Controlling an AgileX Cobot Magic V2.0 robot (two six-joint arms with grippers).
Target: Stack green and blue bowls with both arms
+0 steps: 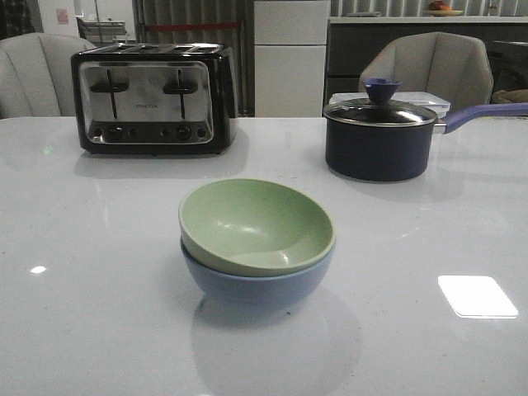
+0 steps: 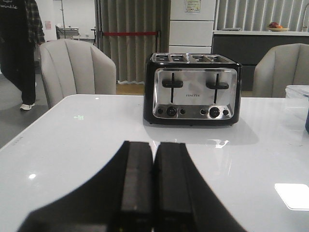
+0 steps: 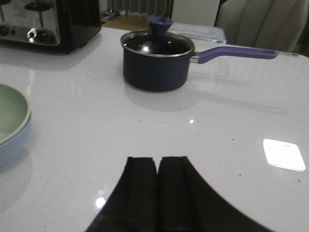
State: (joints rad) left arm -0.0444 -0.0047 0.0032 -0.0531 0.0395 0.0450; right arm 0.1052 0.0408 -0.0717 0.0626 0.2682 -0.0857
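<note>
The pale green bowl [image 1: 252, 224] sits nested, slightly tilted, inside the periwinkle blue bowl [image 1: 256, 287] at the middle of the table in the front view. Both show at the edge of the right wrist view, the green bowl [image 3: 9, 113] in the blue bowl [image 3: 12, 142]. My left gripper [image 2: 153, 145] is shut and empty, well above the bare table, facing the toaster. My right gripper [image 3: 158, 159] is shut and empty, to the right of the bowls and apart from them. Neither arm shows in the front view.
A black and chrome toaster [image 1: 153, 97] stands at the back left. A dark navy saucepan [image 1: 379, 136] with a glass lid and a long handle stands at the back right. Grey chairs stand behind the white table [image 1: 99, 289].
</note>
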